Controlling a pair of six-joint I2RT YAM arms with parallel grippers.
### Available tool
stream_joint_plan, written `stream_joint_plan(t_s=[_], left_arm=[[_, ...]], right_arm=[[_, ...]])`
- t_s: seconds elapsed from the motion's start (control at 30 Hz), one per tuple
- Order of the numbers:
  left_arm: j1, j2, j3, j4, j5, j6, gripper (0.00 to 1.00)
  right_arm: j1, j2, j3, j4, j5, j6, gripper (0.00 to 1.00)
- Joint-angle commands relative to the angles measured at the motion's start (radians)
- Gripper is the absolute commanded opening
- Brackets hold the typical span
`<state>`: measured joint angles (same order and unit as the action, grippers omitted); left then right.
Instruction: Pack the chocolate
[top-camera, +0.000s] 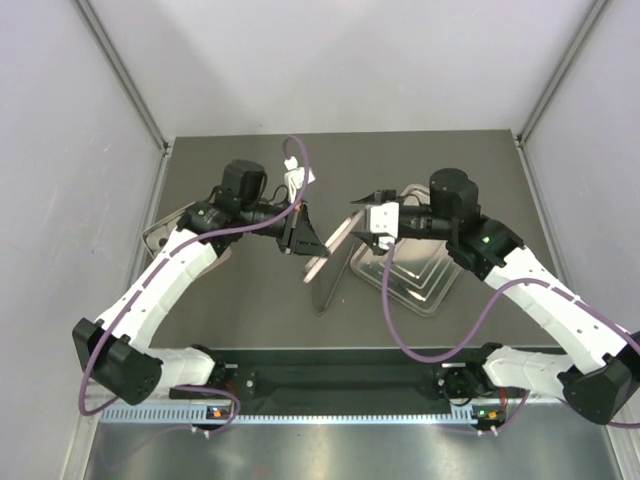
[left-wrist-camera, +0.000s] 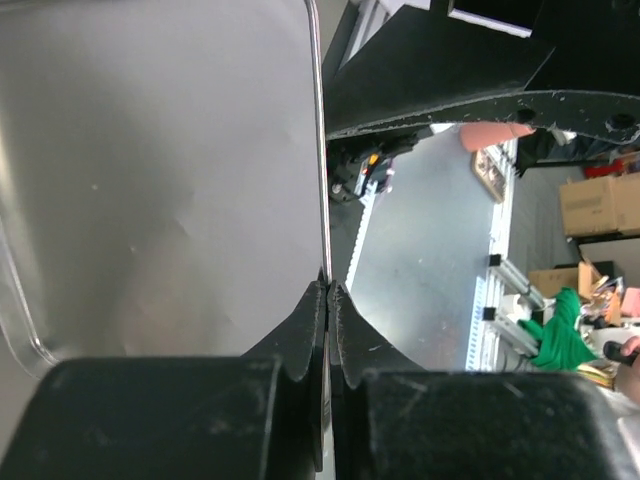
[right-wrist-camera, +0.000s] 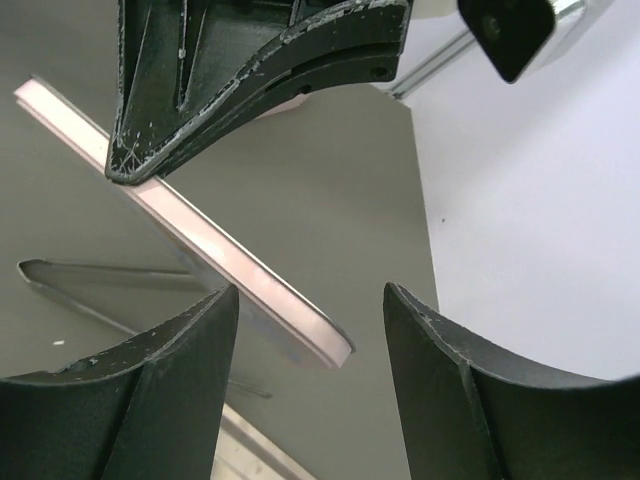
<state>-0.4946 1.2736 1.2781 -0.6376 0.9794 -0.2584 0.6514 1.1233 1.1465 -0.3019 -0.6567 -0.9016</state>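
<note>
Left tool clamps thin shiny metal panel by its edge above tabletop centre. Right tool part-open, empty; advise centring the free edge in its gap before closing.

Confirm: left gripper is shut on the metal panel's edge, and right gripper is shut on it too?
Only the left. The left gripper is shut on the metal panel, but the right gripper is open, not gripping it; the right wrist view shows this.

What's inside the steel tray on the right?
Only bare reflective metal shows in the steel tray; nothing lies on the visible part. Its far edge is hidden beneath the right gripper.
</note>
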Motion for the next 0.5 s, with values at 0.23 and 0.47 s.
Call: stream_joint_plan(t_s=[0.23, 0.47], left_arm=[[-0.029, 0.043, 0.087, -0.149, -0.068, 0.209, 0.00], [-0.029, 0.067, 0.099, -0.148, -0.065, 0.232, 0.00]], right_arm=[[-0.010, 0.015, 0.001, -0.180, -0.118, -0.103, 0.61], [-0.009, 0.020, -0.044, -0.226, -0.130, -0.131, 0.57]])
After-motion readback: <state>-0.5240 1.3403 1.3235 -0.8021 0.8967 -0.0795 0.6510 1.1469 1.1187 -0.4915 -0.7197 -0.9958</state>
